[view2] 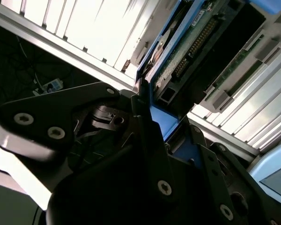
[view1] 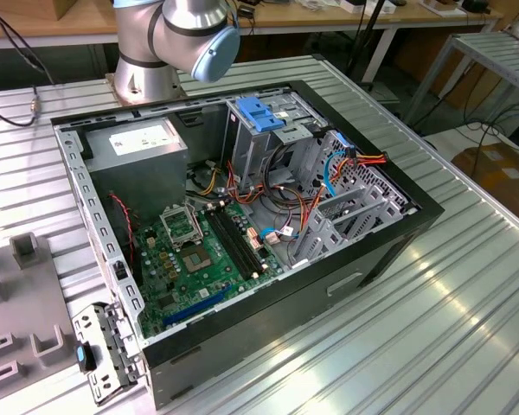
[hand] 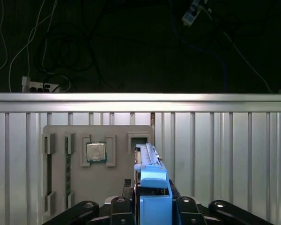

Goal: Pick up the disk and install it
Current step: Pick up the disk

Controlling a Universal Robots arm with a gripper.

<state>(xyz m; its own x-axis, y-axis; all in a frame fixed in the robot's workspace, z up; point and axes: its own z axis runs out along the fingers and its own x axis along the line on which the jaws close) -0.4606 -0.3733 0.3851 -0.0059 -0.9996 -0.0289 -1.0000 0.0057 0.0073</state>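
Hand [hand: 152, 205] shut in firm grip

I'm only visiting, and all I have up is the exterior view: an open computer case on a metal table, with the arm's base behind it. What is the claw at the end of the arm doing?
Observer: In the first wrist view the gripper is closed on the disk, holding it edge-on by its blue rail.
Operator: Above the case?
Observer: No. It faces a grey parts tray on the slatted table. The disk's far end overlaps one tray pocket in the view, but it is lifted clear.
Operator: Anything else there?
Observer: A square processor chip sits in the neighbouring pocket.
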